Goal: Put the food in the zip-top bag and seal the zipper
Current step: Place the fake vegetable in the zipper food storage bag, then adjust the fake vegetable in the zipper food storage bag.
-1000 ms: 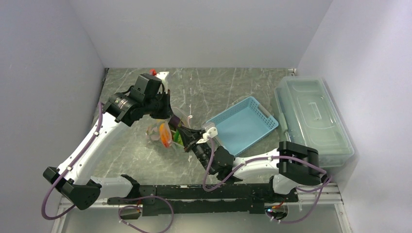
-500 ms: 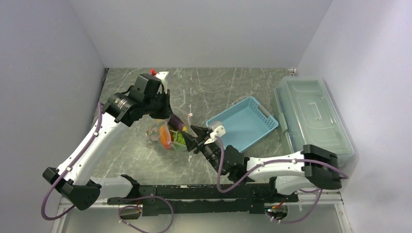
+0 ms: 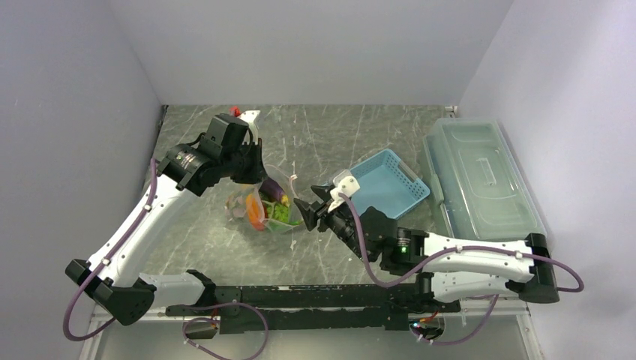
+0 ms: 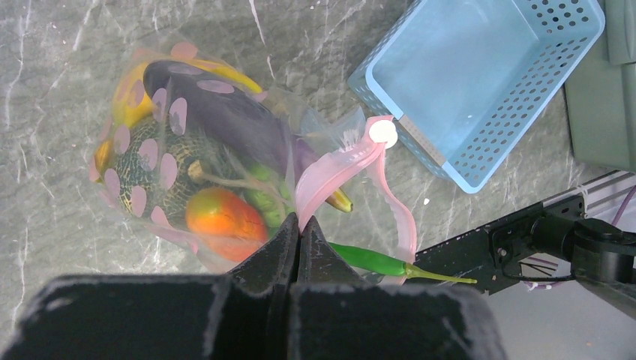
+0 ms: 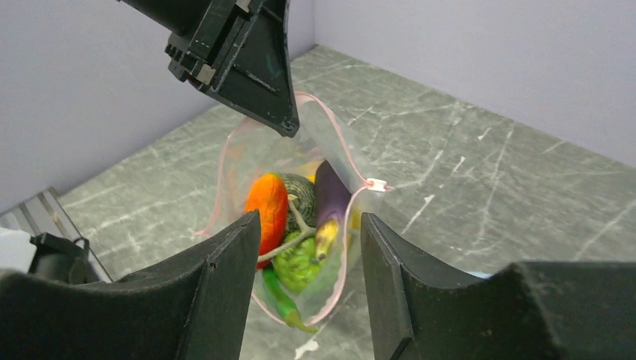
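Pink zipper (image 4: 337, 166) was pinched by the left gripper (image 4: 300, 229); the right gripper (image 5: 309, 223) had been spread and withdrawn, food (image 4: 225, 120) left in the zip-top bag (image 4: 120, 140); sealing remained.

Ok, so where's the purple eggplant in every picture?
Top view: eggplant left of center, inside the bag, just below the left tool.
Left wrist: upper left, lying slantwise in the bag.
Right wrist: center, standing nearly upright in the open bag.
Shared landmark: the orange mango in that bag shows in all three.
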Robot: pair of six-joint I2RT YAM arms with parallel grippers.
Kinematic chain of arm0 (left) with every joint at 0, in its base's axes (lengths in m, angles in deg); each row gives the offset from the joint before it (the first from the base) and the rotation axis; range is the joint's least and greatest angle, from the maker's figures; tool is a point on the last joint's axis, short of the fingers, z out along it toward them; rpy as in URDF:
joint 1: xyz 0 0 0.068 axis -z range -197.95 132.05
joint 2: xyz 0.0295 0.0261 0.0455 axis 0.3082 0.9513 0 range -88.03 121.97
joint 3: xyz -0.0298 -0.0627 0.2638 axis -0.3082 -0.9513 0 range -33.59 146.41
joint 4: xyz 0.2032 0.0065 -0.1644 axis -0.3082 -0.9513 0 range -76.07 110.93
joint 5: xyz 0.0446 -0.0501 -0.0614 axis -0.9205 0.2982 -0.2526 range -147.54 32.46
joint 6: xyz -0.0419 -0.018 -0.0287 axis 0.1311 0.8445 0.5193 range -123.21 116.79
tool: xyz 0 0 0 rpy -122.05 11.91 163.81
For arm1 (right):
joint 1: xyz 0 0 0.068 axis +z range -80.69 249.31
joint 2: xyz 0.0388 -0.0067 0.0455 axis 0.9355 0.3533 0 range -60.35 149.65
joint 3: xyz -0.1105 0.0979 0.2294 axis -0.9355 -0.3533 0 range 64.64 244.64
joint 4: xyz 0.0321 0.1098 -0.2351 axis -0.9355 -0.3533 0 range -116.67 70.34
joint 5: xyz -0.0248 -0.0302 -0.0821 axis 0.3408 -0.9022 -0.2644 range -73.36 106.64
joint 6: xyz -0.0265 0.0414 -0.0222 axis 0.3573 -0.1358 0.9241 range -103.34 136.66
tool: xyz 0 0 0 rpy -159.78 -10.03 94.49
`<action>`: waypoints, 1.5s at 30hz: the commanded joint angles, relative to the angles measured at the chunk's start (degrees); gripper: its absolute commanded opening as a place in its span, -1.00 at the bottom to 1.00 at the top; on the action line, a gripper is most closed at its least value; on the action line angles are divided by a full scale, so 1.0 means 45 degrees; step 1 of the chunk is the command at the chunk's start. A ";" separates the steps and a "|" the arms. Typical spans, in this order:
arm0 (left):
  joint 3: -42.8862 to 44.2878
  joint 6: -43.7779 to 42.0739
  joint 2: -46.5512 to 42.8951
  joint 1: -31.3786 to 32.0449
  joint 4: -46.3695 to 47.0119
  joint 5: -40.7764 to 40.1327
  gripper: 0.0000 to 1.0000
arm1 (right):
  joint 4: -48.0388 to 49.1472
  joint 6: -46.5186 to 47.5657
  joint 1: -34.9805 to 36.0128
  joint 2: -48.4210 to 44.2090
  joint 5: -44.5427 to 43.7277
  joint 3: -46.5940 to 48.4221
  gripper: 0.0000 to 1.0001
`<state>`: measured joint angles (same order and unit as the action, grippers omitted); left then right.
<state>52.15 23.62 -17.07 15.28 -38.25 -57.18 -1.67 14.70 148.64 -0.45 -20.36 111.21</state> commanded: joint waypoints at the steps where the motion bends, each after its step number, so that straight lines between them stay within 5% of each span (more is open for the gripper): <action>1: -0.0009 0.0074 -0.0378 -0.0002 0.0640 0.0152 -1.00 | -0.4075 -0.0613 -0.0264 -0.0400 0.0347 0.1646 0.09; 8: -0.0026 -0.0054 -0.0397 -0.0003 0.0659 0.0172 -1.00 | -0.7876 -0.1870 -0.0979 -0.0165 0.1364 0.3608 0.09; 16: -0.0124 -0.0102 -0.0466 -0.0002 0.0719 0.0290 -1.00 | -1.0957 -0.2929 -0.3251 0.1019 0.6602 0.5936 -0.02; 25: -0.0097 -0.0161 -0.0557 -0.0006 0.0603 0.0218 -1.00 | -1.3571 -0.3176 -0.4465 0.3645 1.0018 0.8090 -0.13; 45: -0.0239 -0.0239 -0.0689 -0.0003 0.0634 0.0154 -1.00 | -1.4286 -0.3569 -0.4607 0.4730 1.0427 0.7817 -0.21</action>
<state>50.96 22.98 -18.58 15.28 -37.22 -57.16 -65.03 -0.51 128.14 20.66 26.20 145.52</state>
